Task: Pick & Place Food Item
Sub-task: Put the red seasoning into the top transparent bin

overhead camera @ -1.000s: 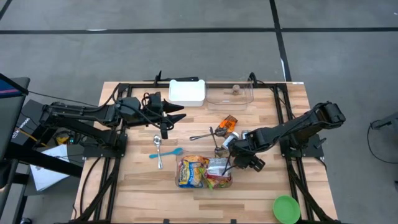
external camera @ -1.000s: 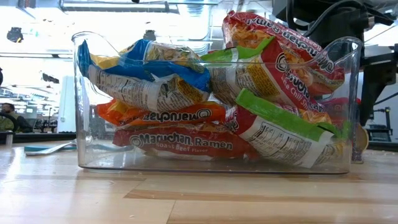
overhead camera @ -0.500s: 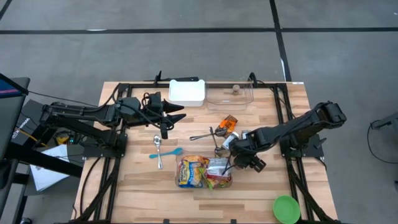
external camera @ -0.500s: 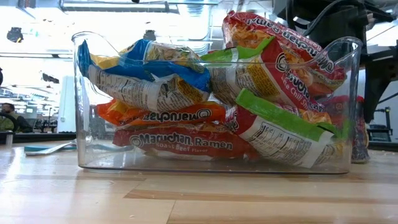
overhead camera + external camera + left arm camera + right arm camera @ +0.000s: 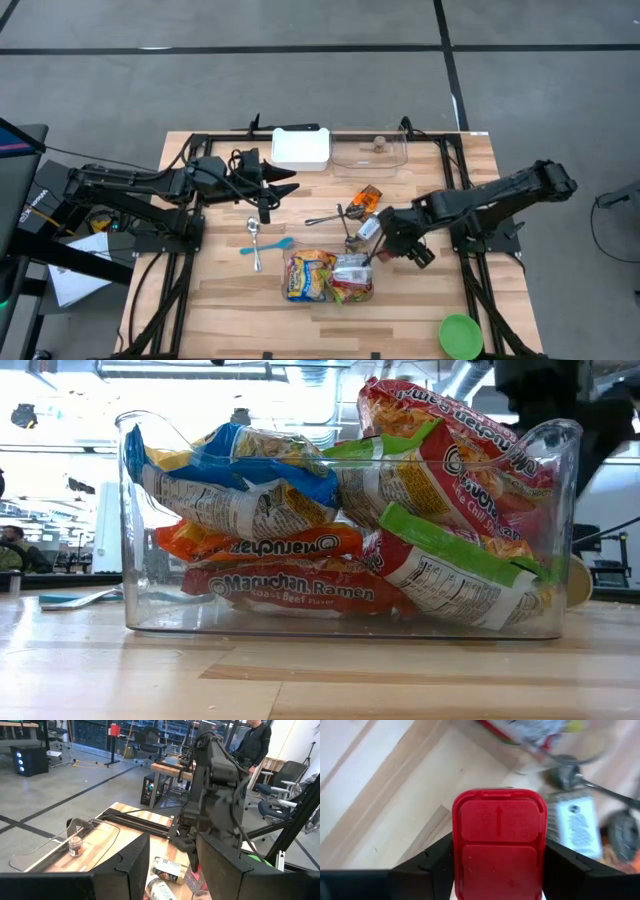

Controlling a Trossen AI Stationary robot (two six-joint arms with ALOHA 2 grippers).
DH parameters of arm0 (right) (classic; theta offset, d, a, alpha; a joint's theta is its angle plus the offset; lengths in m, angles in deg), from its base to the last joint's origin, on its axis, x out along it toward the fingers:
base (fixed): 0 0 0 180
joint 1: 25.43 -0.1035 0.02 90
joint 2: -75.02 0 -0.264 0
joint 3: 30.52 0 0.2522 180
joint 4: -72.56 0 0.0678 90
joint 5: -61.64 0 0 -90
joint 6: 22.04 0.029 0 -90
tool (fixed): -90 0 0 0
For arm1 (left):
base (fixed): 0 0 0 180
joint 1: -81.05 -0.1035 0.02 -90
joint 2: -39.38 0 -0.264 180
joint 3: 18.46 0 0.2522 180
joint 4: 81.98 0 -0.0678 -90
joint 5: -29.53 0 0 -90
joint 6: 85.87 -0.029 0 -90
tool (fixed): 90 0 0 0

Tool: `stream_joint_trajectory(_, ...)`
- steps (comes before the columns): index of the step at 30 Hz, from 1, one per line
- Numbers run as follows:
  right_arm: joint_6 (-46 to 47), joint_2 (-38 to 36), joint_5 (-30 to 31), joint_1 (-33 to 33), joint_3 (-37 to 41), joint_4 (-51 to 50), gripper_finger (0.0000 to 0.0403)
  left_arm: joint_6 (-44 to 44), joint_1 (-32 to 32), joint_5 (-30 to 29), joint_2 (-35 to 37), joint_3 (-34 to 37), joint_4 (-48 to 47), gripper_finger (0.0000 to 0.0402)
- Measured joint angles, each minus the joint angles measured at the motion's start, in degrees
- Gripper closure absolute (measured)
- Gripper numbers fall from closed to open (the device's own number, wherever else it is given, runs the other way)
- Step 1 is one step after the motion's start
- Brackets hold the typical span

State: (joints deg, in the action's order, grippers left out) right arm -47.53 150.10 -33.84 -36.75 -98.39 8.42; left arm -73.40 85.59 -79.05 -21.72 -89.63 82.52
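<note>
Right gripper (image 5: 374, 243) clamps a red-capped spice bottle (image 5: 498, 842) just beside the clear plastic ramen bin (image 5: 328, 276), carry step; next needs a drop spot; left gripper (image 5: 280, 181) idles half-open.

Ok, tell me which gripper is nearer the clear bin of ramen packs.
Right. The right gripper, holding a red-capped container, is just beside the bin, near its far right corner. The left gripper waits well away from it, toward the table's far left.

Right hand (image 5: 392, 238) grips something red; left hand (image 5: 283, 187) hovers, fingers parted.
</note>
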Motion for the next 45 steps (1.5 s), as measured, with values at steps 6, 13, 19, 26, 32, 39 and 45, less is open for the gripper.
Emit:
stream_joint_trajectory(6,0.2,-1.7,0.3,2.8,-5.3,-2.9,0.0194,0.0,0.0,0.0,0.0,0.0,0.1,0.0243)
stream_joint_trajectory(13,0.2,-1.7,2.2,6.1,-12.0,-4.6,0.0181,0.2,0.0,0.0,0.0,0.0,0.0,0.0243)
stream_joint_trajectory(19,0.1,-1.7,2.5,9.7,-17.4,-5.5,0.0195,0.2,0.0,0.0,0.0,0.0,0.0,0.0243)
stream_joint_trajectory(26,-1.5,-1.7,5.8,14.7,-22.9,-5.4,0.0174,0.0,0.0,0.0,0.0,0.1,0.0,0.0243)
stream_joint_trajectory(32,-2.1,-1.7,6.0,22.4,-25.7,-1.6,0.0195,-0.1,0.0,0.0,0.0,0.1,0.1,0.0243)
stream_joint_trajectory(39,1.0,-1.7,6.1,32.1,-26.2,5.6,0.0174,-0.1,0.0,0.0,0.0,0.1,0.0,0.0243)
stream_joint_trajectory(45,4.5,-0.4,6.0,38.7,-26.2,11.7,0.0189,0.0,0.0,0.0,0.0,0.1,0.0,0.0243)
